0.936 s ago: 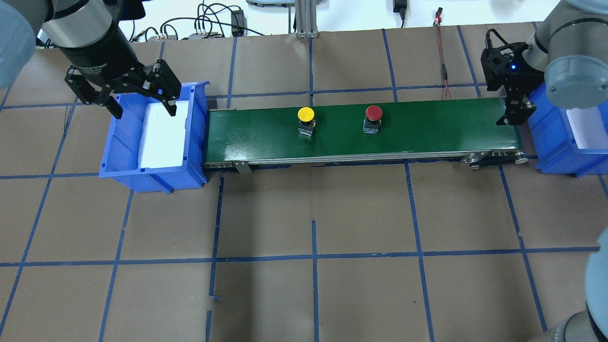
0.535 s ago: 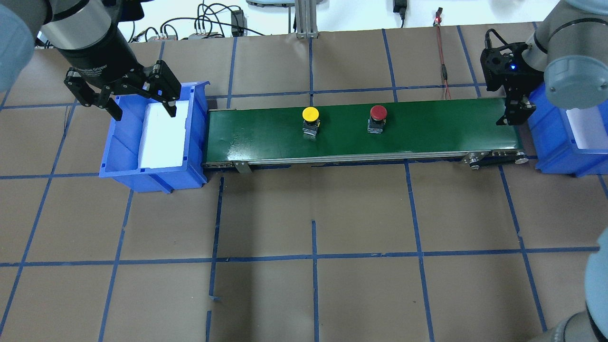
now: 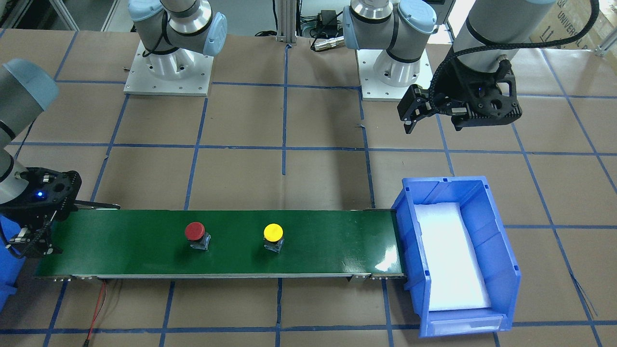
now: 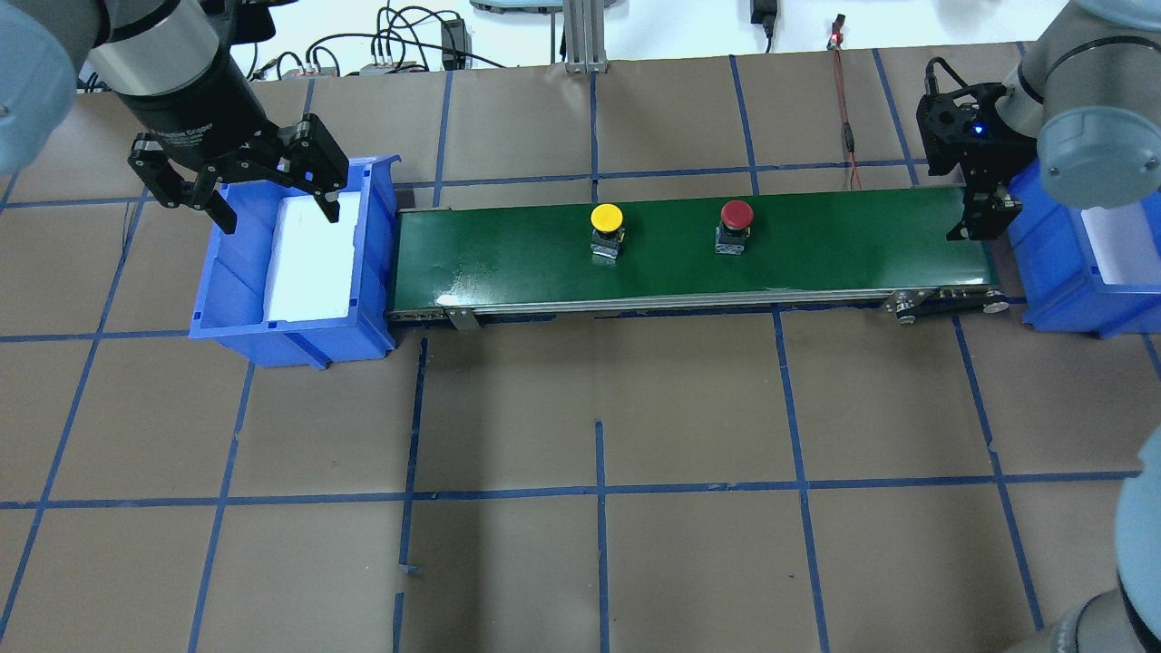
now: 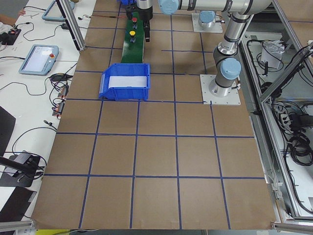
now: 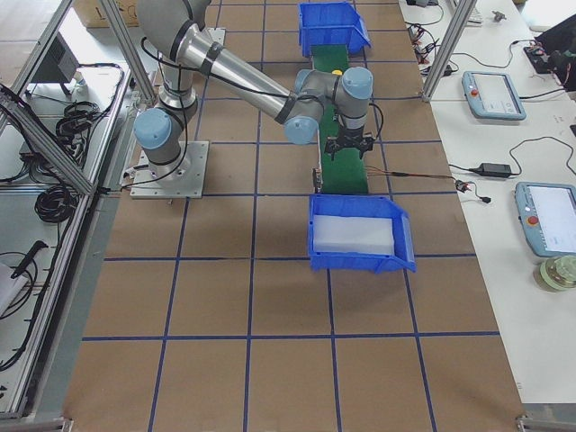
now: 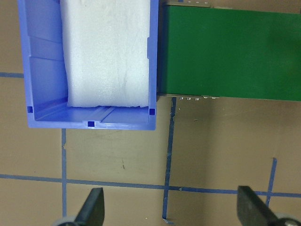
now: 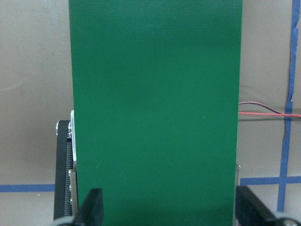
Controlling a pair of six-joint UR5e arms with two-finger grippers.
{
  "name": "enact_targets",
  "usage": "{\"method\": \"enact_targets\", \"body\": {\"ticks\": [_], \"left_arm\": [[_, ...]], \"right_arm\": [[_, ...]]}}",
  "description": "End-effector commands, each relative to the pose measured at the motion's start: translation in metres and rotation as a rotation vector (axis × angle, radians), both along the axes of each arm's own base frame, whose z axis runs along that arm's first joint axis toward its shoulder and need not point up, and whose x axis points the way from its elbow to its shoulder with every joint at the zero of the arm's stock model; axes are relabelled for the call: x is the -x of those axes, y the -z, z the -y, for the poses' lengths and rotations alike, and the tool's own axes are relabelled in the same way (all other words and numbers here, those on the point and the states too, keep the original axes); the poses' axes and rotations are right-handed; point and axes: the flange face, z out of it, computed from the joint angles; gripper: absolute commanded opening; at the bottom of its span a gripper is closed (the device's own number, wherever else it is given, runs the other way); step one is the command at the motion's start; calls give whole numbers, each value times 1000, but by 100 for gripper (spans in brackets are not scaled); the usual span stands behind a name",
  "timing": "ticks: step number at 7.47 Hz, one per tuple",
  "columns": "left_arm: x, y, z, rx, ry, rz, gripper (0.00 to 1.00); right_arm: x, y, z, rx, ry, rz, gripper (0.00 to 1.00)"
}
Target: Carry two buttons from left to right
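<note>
Glossy green belt (image 4: 816, 247), blue plastic bin (image 4: 229, 288), matt brown paper (image 4: 689, 399)

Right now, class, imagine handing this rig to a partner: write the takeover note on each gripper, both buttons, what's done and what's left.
Grippers: left gripper open and empty, raised by the left blue bin; right gripper open and empty over the green belt's right end.
Buttons: yellow button and red button stand upright mid-belt, red nearer the right end.
Done: both are on the belt; the left blue bin holds only white foam.
Left: neither is in the right blue bin; the right gripper probably picks each up and drops it there.
</note>
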Motion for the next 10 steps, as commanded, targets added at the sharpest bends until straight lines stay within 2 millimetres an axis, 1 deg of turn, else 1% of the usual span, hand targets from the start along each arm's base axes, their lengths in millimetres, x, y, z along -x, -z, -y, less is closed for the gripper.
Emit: {"method": "enact_targets", "body": {"ticks": [1, 3, 5, 7, 9, 10], "left_arm": [[0, 0, -2, -7, -1, 0, 100], [1, 2, 0, -8, 1, -3, 100], [1, -2, -4, -5, 5, -2, 100], [1, 0, -4, -9, 5, 1, 100], [1, 2, -1, -12, 5, 1, 100], [1, 2, -2, -12, 5, 1, 100]], "right_arm": [[0, 3, 1, -4, -1, 1, 100], [0, 4, 1, -6, -1, 2, 100], [0, 4, 1, -6, 0, 1, 100], [1, 3, 0, -6, 1, -9, 100], [1, -5, 0, 7, 0, -17, 100], [1, -3, -1, 6, -3, -17, 100]]}}
